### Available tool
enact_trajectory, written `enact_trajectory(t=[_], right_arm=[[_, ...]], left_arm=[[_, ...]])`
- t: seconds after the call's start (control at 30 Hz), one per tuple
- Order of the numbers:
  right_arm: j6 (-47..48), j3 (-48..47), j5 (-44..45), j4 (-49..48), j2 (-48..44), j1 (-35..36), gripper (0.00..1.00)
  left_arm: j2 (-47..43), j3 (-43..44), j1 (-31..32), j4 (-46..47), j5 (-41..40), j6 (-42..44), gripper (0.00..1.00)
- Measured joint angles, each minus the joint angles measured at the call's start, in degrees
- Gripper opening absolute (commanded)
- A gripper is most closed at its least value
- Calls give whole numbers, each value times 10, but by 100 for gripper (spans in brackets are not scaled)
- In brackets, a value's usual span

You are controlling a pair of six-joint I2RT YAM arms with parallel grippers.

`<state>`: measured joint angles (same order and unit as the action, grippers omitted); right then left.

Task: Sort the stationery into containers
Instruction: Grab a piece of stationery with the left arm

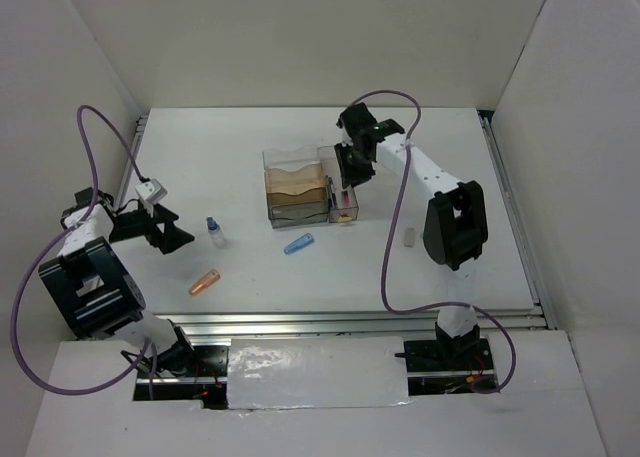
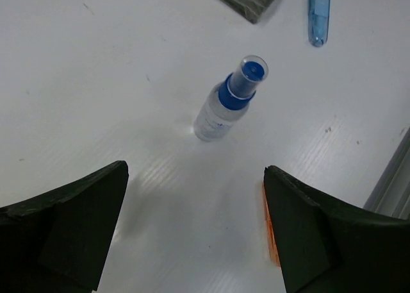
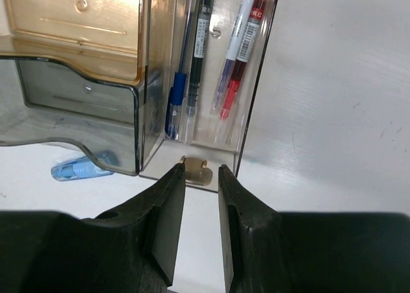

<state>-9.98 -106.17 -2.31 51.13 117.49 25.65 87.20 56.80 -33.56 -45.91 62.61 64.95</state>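
While the right hand (image 3: 200,177) hovers low at the near end of the desk organizer's (image 1: 297,189) narrow clear bin (image 3: 253,81), its fingers sit just a slit apart, gripping nothing. Inside that bin lie a blue pen (image 3: 176,100), a black pen (image 3: 202,43) and red pens (image 3: 246,43), with a small tan piece (image 3: 195,167) at its near lip. On the surface (image 1: 450,157), a blue piece (image 1: 299,244) lies just in front of the organizer. The blue-capped bottle (image 2: 227,100) stands left of the organizer, and the left hand (image 2: 195,171), fingers spread wide, faces it. The orange piece (image 1: 204,282) lies front-left of the organizer, beside one of that hand's fingers. A beige piece (image 1: 409,237) lies right of the organizer, past the right arm's purple cable (image 1: 397,217).
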Motion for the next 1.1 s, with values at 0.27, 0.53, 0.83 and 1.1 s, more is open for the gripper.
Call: enact_trajectory(t=[0.27,0.53,0.83,1.1], right_arm=[[0,17,2,-1,-23,0,35],[0,20,2,-1,-23,0,35],[0,23,1,-1,-23,0,34],[0,26,-1,-1,-23,0,34]], left_arm=[[-47,-89,52,52,-63,-17,94],[-64,-116,108,176,-103,-114,86],[-17,-79,127,201,-105,-118,84],[1,-57,139,180,-96,-82,80]])
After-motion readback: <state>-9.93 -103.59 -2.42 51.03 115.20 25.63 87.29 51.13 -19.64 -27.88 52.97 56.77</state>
